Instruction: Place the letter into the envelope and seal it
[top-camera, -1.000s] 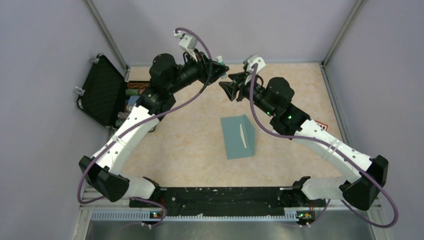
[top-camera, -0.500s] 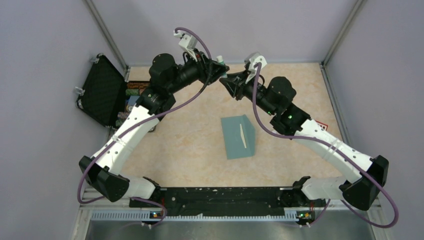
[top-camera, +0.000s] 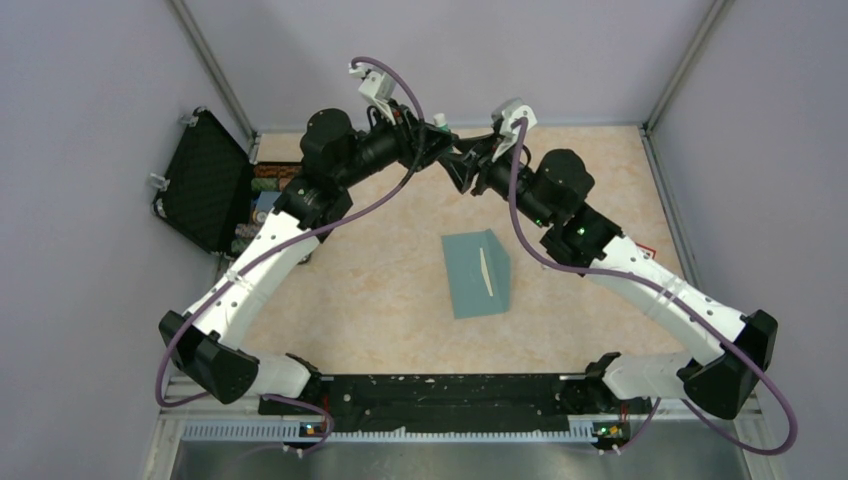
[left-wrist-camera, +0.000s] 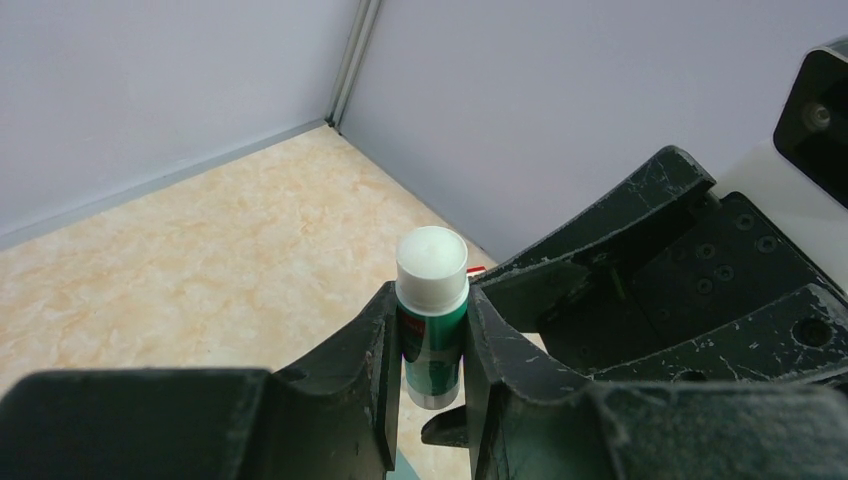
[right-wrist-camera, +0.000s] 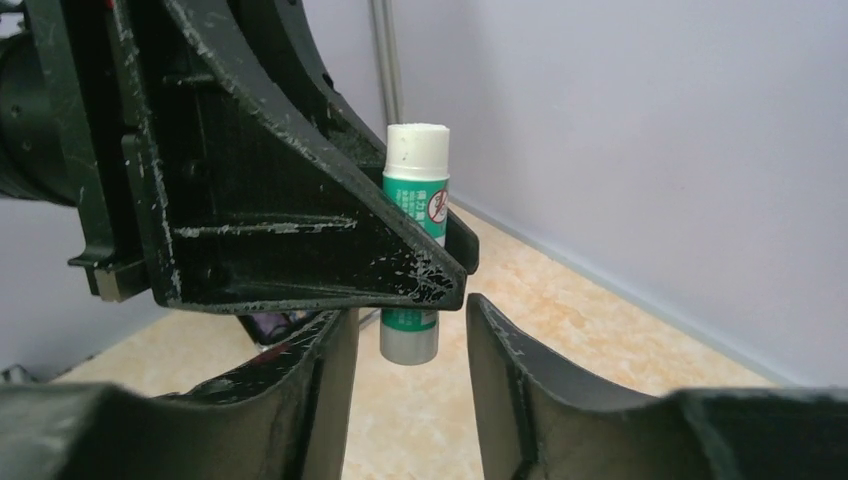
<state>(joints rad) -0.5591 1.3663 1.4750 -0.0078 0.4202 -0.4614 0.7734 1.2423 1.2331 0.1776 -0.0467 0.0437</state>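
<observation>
Meeting tip to tip above the far middle of the table (top-camera: 380, 290), both arms are bent inward: left gripper (left-wrist-camera: 430, 300) clenched on a green, white-capped glue stick (right-wrist-camera: 418, 192), right gripper (right-wrist-camera: 412, 312) parted, fingers flanking the stick's grey base without touching. Label: a red prohibition circle, print unreadable. Right gripper stood apart a second ago; envelope (top-camera: 470, 280) flat mid-table, unmoved.

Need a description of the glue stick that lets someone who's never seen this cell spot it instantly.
Look above the far edge of the table, where the two arms meet, beyond the teal envelope. There the left gripper clamps a glue stick: green body, white cap, the only green-and-white thing among black gripper parts.
</observation>
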